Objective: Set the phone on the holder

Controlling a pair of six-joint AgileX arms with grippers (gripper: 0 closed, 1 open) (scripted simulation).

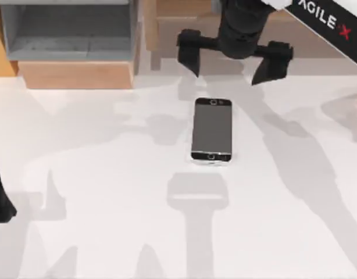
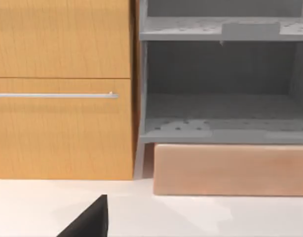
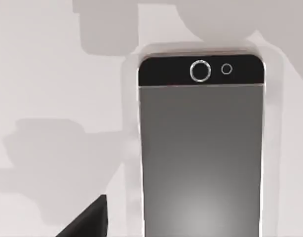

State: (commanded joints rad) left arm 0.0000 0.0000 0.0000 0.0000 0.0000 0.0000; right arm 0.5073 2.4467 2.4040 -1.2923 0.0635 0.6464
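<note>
— Over at the counter's [image 1: 79, 174] left edge, what is showing?
— My left gripper [image 1: 1, 200] is sitting parked there — I cannot tell how its fingers are set.
— And the middle?
— The phone [image 1: 211, 130] is lying flat, screen up, on the counter.
— Farther right?
— My right gripper [image 1: 229, 65] is hanging just beyond the phone's far end, its fingers [image 1: 189, 53] spreading wide, touching nothing.

Phone [image 1: 212, 130]: slim, dark grey screen, black bezels, silver rim; flat, face-up, mid-table, lengthwise front-to-back.
</note>
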